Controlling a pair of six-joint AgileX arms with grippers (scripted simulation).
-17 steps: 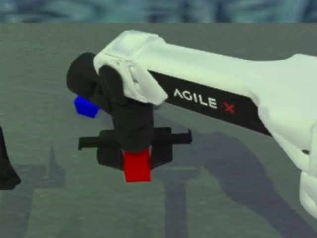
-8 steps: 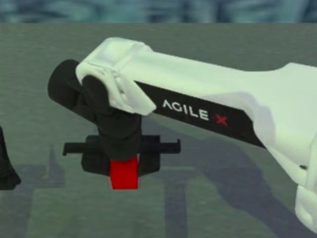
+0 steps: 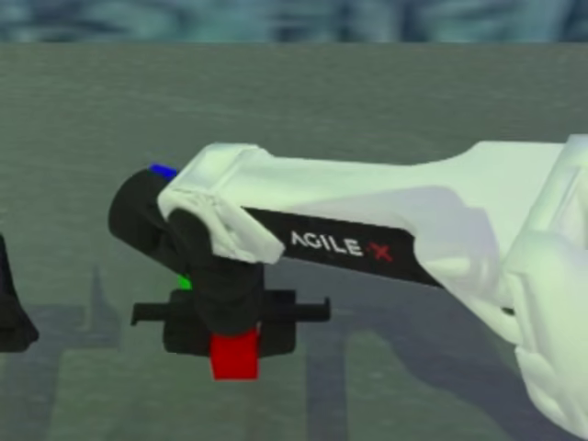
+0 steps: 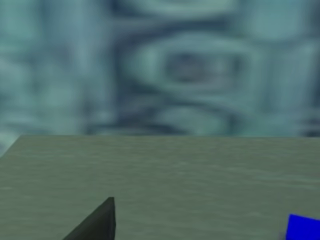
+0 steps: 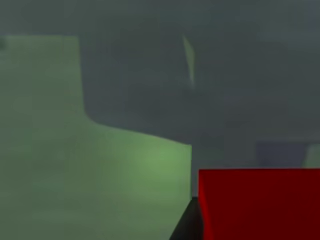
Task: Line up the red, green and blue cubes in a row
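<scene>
Red cube (image 3: 234,356) sits grasped in the fingers of the right gripper (image 3: 230,322), over the grey worktop (image 3: 413,92) left of centre in the top view. Only slivers of the green cube (image 3: 185,283) and blue cube (image 3: 163,171) peek out beside the arm. Left gripper (image 3: 11,317) is parked at the left edge; I cannot tell its finger state.
</scene>
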